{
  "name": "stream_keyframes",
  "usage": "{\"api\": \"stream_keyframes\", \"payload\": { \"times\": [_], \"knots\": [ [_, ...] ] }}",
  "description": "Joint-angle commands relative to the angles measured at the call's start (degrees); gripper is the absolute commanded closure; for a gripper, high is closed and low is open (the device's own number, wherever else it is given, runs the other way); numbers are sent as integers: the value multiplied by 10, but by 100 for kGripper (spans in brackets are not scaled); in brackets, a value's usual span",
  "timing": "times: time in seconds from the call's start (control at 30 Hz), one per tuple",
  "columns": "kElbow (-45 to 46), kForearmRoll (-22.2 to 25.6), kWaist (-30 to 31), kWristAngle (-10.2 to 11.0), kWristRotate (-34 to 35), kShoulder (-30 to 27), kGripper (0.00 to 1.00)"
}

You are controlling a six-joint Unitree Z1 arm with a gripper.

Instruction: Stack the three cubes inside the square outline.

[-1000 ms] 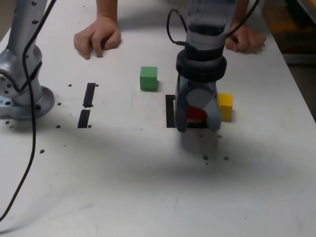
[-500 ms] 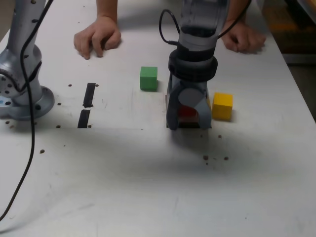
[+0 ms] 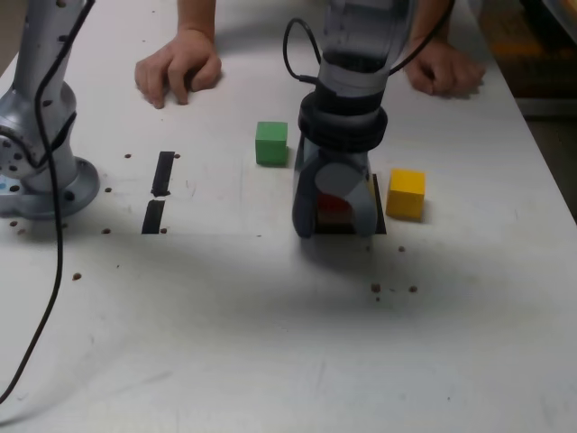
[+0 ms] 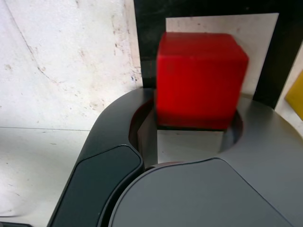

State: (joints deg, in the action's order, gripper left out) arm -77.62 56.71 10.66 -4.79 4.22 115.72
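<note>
The red cube (image 3: pixel 335 206) (image 4: pixel 199 80) sits inside the square outline (image 3: pixel 380 217) (image 4: pixel 151 19) of black tape, between the jaws of my gripper (image 3: pixel 334 221) (image 4: pixel 191 109). The gripper stands upright over the outline with its jaws low on either side of the cube. In the wrist view a thin pale gap shows between one jaw and the cube, so the jaws are slightly open. The yellow cube (image 3: pixel 406 194) (image 4: pixel 296 97) rests just outside the outline on the exterior view's right. The green cube (image 3: pixel 271 142) lies farther back on the exterior view's left.
Two short black tape strips (image 3: pixel 163 173) (image 3: pixel 153 216) lie on the exterior view's left. The arm's base (image 3: pixel 36 171) stands at the left edge with a cable trailing forward. A person's hands (image 3: pixel 178 65) (image 3: pixel 442 68) rest on the table's far side.
The gripper has moved toward the exterior view's left with the red cube, settling over the outline. Its jaws have eased apart a little.
</note>
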Motion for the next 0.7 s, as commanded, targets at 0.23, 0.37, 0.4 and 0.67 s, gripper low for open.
{"api": "stream_keyframes", "payload": {
  "times": [0.23,0.37,0.4,0.67],
  "knots": [
    [-7,4,4,-1,-1,-1,26],
    [-12,12,7,1,1,-1,24],
    [-13,16,8,3,3,-1,24],
    [-20,70,13,26,22,-17,23]
  ]
}}
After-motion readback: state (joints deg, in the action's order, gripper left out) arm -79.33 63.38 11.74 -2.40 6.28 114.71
